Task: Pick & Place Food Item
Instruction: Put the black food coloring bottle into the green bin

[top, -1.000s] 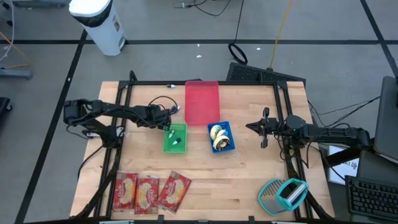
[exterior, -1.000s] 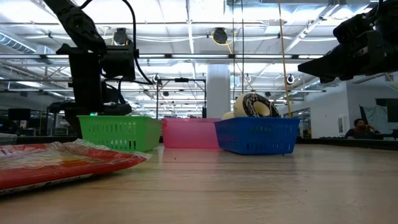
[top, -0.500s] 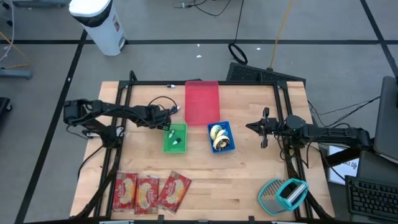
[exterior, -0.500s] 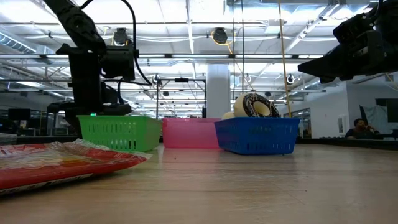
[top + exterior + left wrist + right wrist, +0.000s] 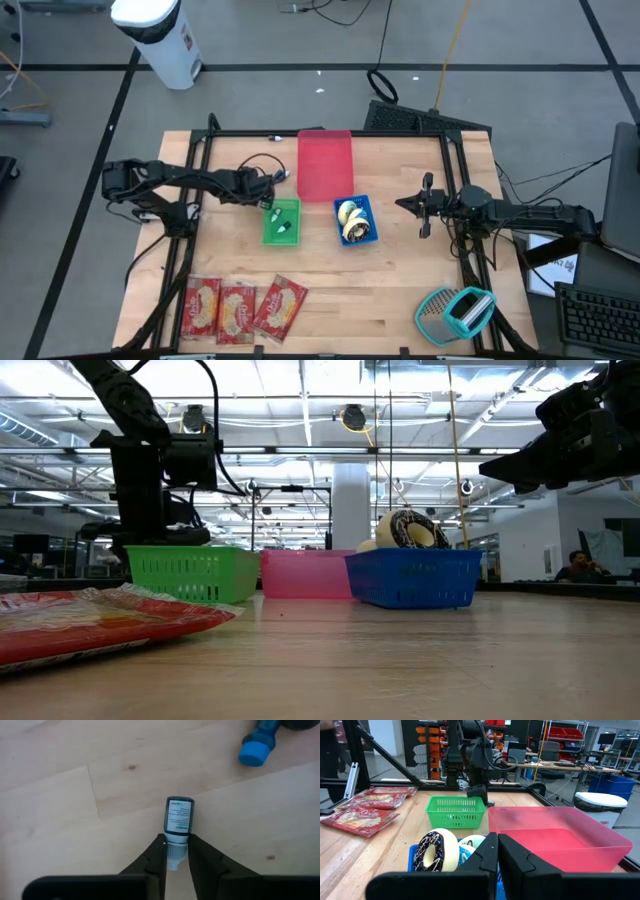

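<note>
A small white-labelled bottle (image 5: 178, 822) with a dark far end lies on its side on the wooden table. My left gripper (image 5: 176, 854) points steeply down at it and is closing on its pale near end. In the high view this gripper (image 5: 268, 203) stands at the far left corner of the green basket (image 5: 282, 222). A chocolate doughnut (image 5: 434, 851) and pale pastries sit in the blue basket (image 5: 356, 221). My right gripper (image 5: 497, 842) is shut and holds nothing; it hangs level above the table's right side (image 5: 410, 203). My left gripper has the bottle's pale cap end (image 5: 173, 851) between its two fingers. The fingers come from above, slanting, and lie along the bottle's length. The bottle lies flat on the table, its dark end pointing away from the gripper.
A blue-capped object (image 5: 256, 749) lies on the wood near the bottle. A red basket (image 5: 325, 163) stands behind the green and blue ones. Red snack packets (image 5: 240, 307) lie at the near left, and a teal and grey object (image 5: 455, 312) at the near right.
</note>
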Controlling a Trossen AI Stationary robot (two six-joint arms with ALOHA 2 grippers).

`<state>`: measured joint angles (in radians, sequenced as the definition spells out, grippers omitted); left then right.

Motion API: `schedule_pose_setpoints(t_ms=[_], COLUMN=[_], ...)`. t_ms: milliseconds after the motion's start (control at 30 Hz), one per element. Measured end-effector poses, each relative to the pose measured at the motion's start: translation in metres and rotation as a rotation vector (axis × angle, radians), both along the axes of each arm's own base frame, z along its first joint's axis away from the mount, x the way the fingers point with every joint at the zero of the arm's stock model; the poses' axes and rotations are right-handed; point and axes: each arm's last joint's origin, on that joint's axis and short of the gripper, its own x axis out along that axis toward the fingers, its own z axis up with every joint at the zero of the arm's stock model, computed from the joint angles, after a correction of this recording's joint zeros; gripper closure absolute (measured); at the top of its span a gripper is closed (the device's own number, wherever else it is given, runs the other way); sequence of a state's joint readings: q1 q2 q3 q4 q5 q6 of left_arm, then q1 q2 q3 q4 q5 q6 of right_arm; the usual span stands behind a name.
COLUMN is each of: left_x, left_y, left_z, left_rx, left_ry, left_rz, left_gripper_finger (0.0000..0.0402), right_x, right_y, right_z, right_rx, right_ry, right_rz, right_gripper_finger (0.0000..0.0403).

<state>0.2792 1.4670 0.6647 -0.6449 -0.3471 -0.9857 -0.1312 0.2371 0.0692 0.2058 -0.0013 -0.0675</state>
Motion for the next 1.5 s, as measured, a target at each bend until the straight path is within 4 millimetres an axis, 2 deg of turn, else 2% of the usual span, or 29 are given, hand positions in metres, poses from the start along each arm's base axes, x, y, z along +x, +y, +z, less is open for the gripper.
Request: schedule_pose_setpoints(t_ms=[233, 367, 633, 833, 1100, 1233, 1333, 1500], left_x=[-0.003, -0.002, -0.005, -0.009, -0.016, -0.017, -0.018, -0.022], left_y=[0.003, 0.002, 0.000, 0.001, 0.025, 0.036, 0.041, 0.046], left_z=[0.006, 0.020, 0.046, 0.046, 0.047, 0.048, 0.048, 0.048], left_rx=[0.028, 0.047, 0.080, 0.051, 0.059, 0.005, -0.010, 0.005], left_ry=[-0.002, -0.044, -0.122, -0.056, -0.035, -0.087, -0.091, -0.055], left_rz=[-0.005, -0.050, -0.151, -0.274, -0.325, -0.448, -0.529, -0.606], left_gripper_finger=[0.0372, 0.0399, 0.0399, 0.0355, 0.0233, 0.0186, 0.0172, 0.0181], right_x=[0.000, 0.000, 0.000, 0.000, 0.000, 0.000, 0.000, 0.000], right_y=[0.000, 0.000, 0.000, 0.000, 0.000, 0.000, 0.000, 0.000], right_z=[0.000, 0.000, 0.000, 0.000, 0.000, 0.000, 0.000, 0.000], right_rx=[0.000, 0.000, 0.000, 0.000, 0.000, 0.000, 0.000, 0.000], right_ry=[0.000, 0.000, 0.000, 0.000, 0.000, 0.000, 0.000, 0.000], right_rz=[0.000, 0.000, 0.000, 0.000, 0.000, 0.000, 0.000, 0.000], right_gripper_finger=[0.0399, 0.0398, 0.0399, 0.0399, 0.0398, 0.0399, 0.0399, 0.0399])
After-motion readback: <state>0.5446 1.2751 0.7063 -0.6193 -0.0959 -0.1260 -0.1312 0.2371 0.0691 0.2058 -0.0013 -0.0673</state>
